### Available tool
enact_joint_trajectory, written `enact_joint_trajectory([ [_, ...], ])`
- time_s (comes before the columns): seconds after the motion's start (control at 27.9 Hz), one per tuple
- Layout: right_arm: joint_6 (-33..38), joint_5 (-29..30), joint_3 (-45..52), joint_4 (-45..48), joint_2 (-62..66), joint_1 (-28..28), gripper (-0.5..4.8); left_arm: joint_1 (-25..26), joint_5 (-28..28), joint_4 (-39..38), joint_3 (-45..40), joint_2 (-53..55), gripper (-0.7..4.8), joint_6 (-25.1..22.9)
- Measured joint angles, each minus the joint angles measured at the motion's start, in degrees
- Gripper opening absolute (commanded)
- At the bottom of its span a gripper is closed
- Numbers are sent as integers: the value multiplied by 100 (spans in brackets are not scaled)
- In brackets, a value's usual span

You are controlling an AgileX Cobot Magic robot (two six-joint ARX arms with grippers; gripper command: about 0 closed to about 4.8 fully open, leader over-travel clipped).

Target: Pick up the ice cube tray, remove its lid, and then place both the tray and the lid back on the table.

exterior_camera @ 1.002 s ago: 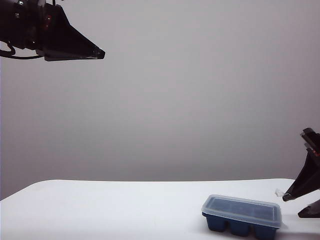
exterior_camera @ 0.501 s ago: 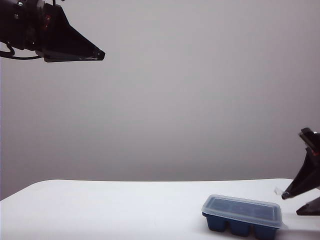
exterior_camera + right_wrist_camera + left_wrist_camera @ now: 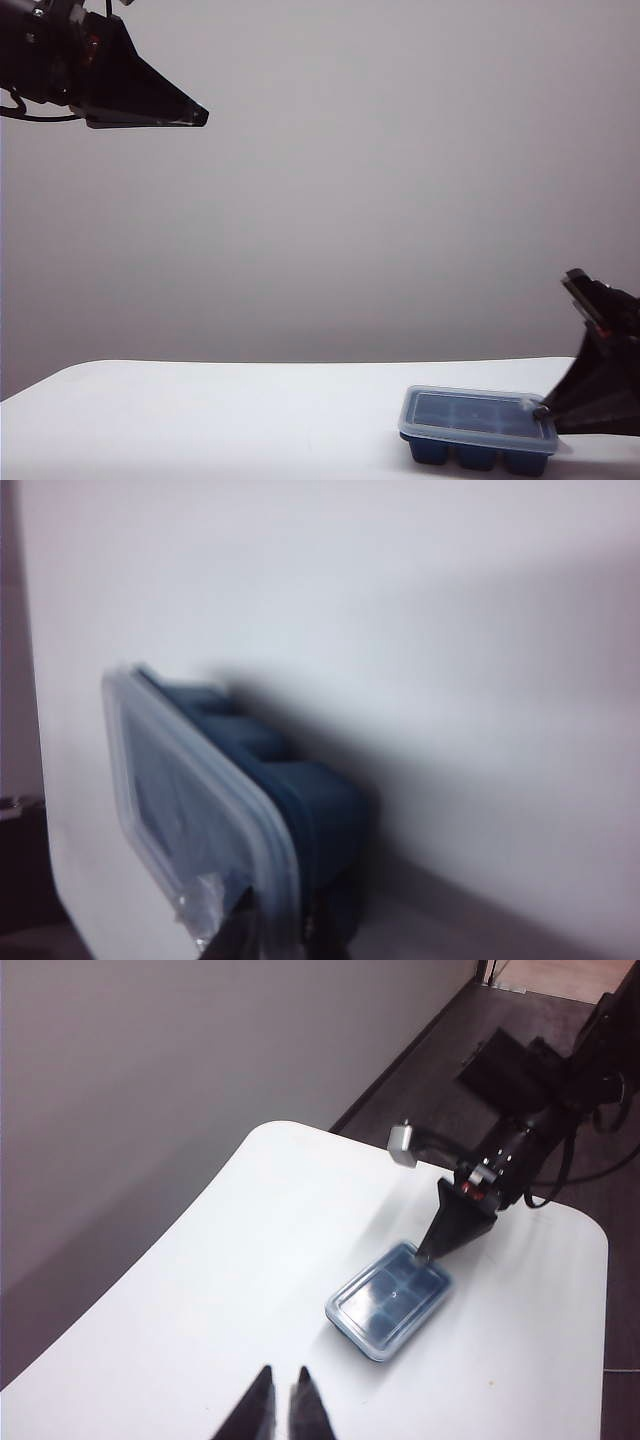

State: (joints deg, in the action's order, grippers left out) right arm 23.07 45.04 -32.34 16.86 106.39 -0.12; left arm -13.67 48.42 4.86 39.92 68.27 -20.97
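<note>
Ice cube tray lidded, right gripper jaws pinching its end; left gripper jaws closed, empty.

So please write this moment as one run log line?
left gripper: shut, raised, holding nothing | right gripper: fingers closing on lid edge | ice cube tray: on table, lid on

Ice cube tray: dark navy, rectangular, rounded cells, upright on the desk near its right end in the exterior view.
Lid: frosted clear plastic, rounded corners, seated flat on the tray, overhanging its edges slightly.
Desk: plain white, rounded corners.
</note>
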Motion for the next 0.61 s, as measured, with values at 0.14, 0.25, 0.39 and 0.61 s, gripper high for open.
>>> enact_joint_trajectory([
  [0.14, 0, -79, -15, 55, 11, 20, -6, -4, 0, -13, 2, 0, 29, 0],
  [0.25, 2, -79, -15, 96, 11, 17, -6, -2, 0, -11, 2, 0, 90, 0],
  [0.39, 138, -39, -90, 144, 15, 26, -6, -2, 2, 4, 2, 0, 309, -4],
  [0.61, 719, 693, -603, 118, 24, 42, -6, -2, 0, 50, 2, 0, 479, -247],
])
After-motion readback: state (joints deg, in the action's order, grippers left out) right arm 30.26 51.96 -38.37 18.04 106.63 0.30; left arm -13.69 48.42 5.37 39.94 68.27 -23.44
